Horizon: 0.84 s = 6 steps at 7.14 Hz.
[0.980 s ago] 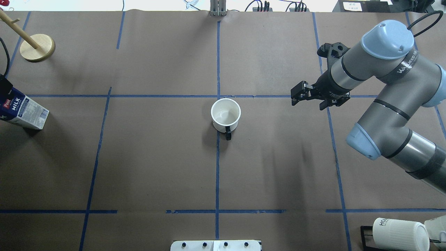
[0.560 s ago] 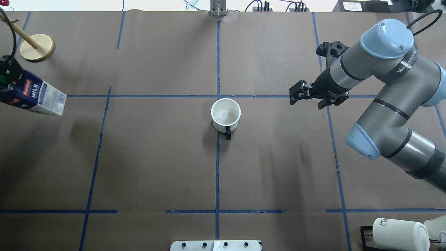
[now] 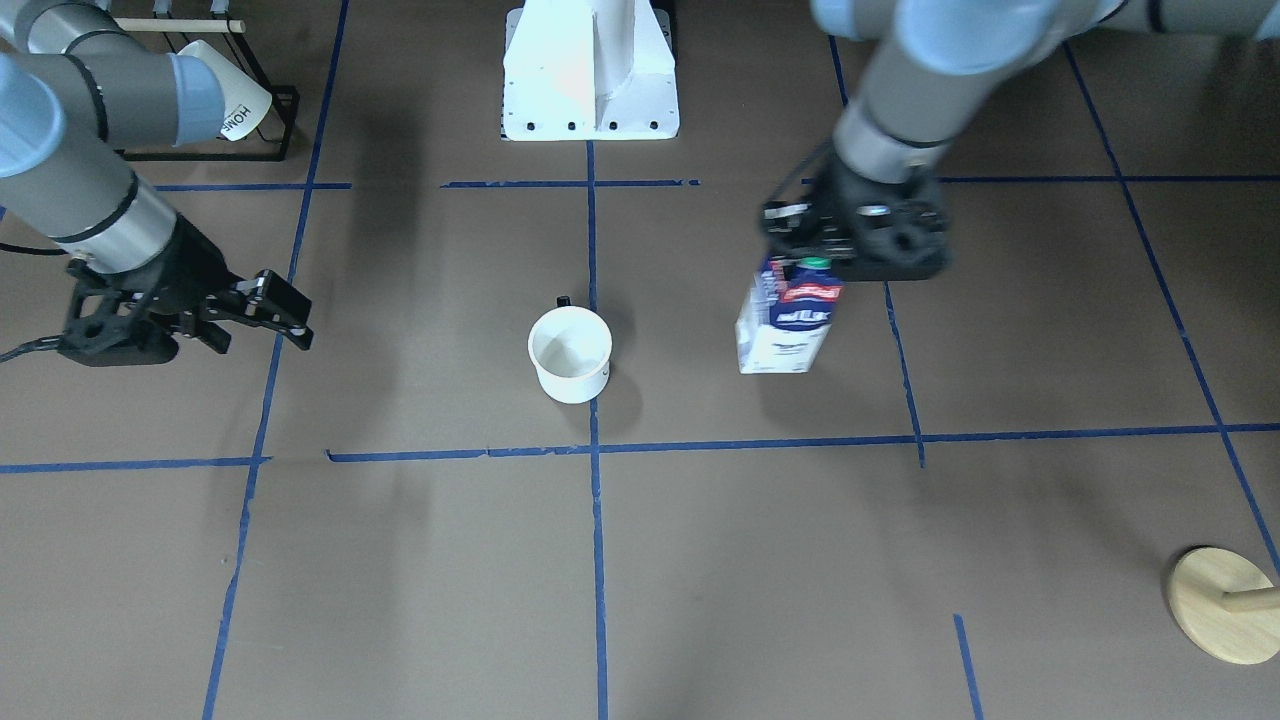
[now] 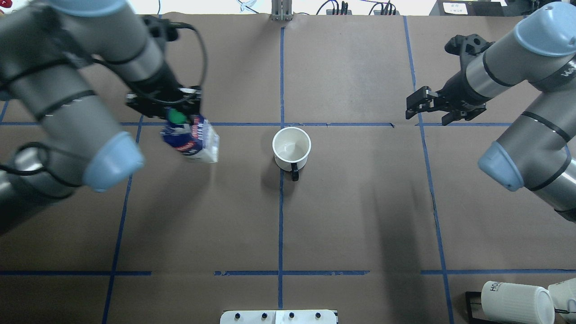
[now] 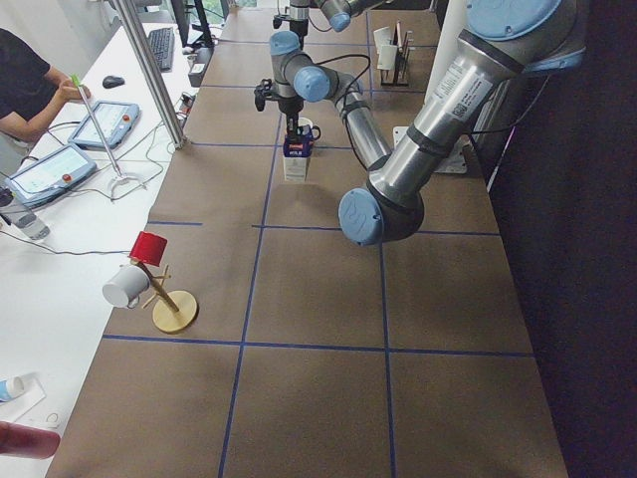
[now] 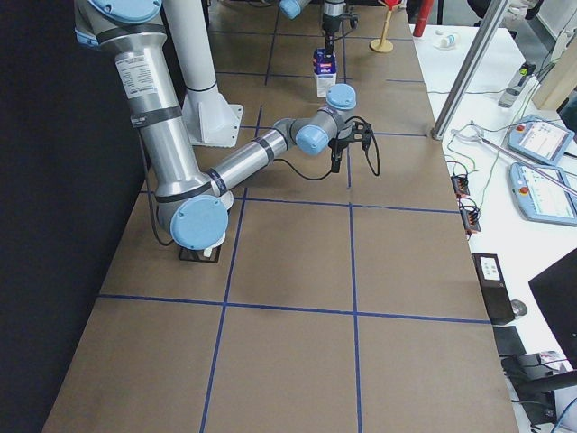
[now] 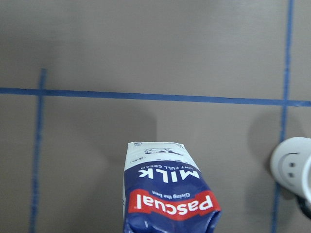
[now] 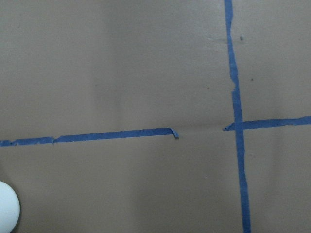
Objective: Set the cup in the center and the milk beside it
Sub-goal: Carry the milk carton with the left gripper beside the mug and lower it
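The white cup (image 4: 291, 148) stands upright on the brown paper just on the robot's side of the center crossing (image 4: 282, 124), with its dark handle toward the robot. It also shows in the front view (image 3: 570, 352), and its smiley face shows in the left wrist view (image 7: 294, 167). My left gripper (image 4: 175, 114) is shut on the top of the blue milk carton (image 4: 191, 139), to the left of the cup and apart from it. I cannot tell whether the carton's base (image 3: 770, 355) touches the surface. My right gripper (image 4: 411, 108) is open and empty, far to the right of the cup.
A black rack with ribbed "HOME" mugs (image 4: 517, 301) sits at the near right corner. A wooden mug tree (image 3: 1220, 605) stands at the far left corner. The white robot base (image 3: 590, 70) sits at the near middle edge. Operators' tablets lie beyond the far edge.
My left arm has swung in from the left edge, carrying the milk rightward to just left of the cup. My right gripper has drawn back to the right and slightly farther. The cup has not moved.
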Available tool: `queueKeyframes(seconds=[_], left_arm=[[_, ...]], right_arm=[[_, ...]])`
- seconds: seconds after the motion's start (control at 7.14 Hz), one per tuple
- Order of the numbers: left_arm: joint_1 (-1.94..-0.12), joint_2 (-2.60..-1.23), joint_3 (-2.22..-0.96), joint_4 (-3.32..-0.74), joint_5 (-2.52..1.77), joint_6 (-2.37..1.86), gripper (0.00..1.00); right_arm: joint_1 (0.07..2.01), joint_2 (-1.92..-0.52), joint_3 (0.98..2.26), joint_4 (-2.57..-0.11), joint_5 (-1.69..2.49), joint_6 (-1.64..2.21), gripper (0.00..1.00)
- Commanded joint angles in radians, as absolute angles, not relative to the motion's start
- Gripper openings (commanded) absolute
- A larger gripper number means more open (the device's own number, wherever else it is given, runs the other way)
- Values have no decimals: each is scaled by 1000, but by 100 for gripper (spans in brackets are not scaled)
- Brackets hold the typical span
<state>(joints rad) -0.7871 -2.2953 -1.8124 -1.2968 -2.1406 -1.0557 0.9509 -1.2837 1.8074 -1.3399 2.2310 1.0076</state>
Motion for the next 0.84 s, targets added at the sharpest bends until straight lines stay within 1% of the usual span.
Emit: queueKeyframes(seconds=[0.0,0.14,0.42,0.56,0.7], left_arm=[[-704,-2433,-1668,-1349,-2109,-1164,2],[-690,-2433,-1660,-1371,-2109,-1183,3],[-670,-2434,-1657,-1376,-2109,-1193,6],[-670,-2433,-1655,-1377,-2108,-1192,8],[-670,-2433,-1646,-1379,-2086,-1192,33]], right_arm=[[968,-1339,1796,-1339,2226,957,100],[966,-1330,1769,-1338,2224,906,100],[968,-1330,1769,-1338,2229,911,100],[966,-1330,1767,-1338,2229,917,100],[966,-1330,1769,-1338,2227,919,100]])
